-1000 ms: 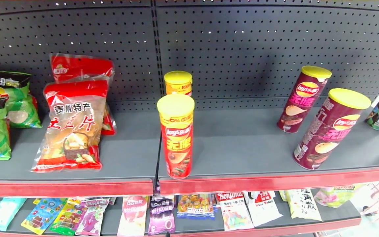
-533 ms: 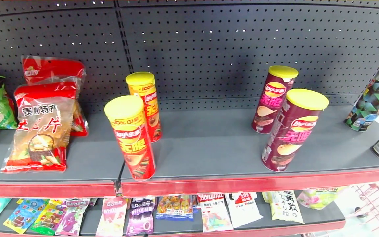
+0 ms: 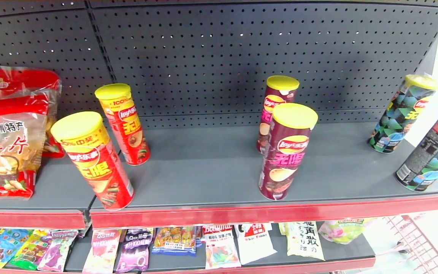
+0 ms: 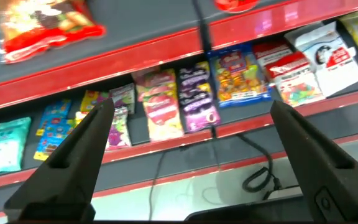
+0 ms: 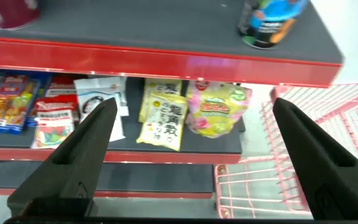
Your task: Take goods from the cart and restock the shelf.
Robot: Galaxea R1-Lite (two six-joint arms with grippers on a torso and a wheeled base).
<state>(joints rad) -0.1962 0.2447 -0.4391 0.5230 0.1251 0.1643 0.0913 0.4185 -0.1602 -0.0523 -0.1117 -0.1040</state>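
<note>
Looking onto a dark grey metal shelf [image 3: 219,182] with a red front strip, backed by a black perforated metal panel [image 3: 219,49]. Sitting underneath, one lower shelf board [image 3: 350,252]. Showing beside it at the lower right, one pink wire cart [image 5: 272,186], being cut off by the frame. Leaning at the upper shelf's left end, two red-and-clear plastic snack bags [image 3: 8,152]. Standing upright on the same shelf, six yellow-lidded cardboard chip tubes. Two red tubes [image 3: 93,163] toward the left, two maroon tubes [image 3: 285,152] near the middle, two dark tubes [image 3: 399,114] with a blue-green triangle pattern at the right end. Lying along the lower board, a row of small flat snack packets [image 3: 219,247].

Hanging in front of the lower board, the left gripper [image 4: 191,106], black fingers spread wide, gripping nothing. Hovering between lower board and cart, the right gripper [image 5: 194,102], likewise splayed and empty.

Hiding most of the rear bag and part of the rear maroon tube behind the front ones. Overlapping too much among the packets for a sure count.
</note>
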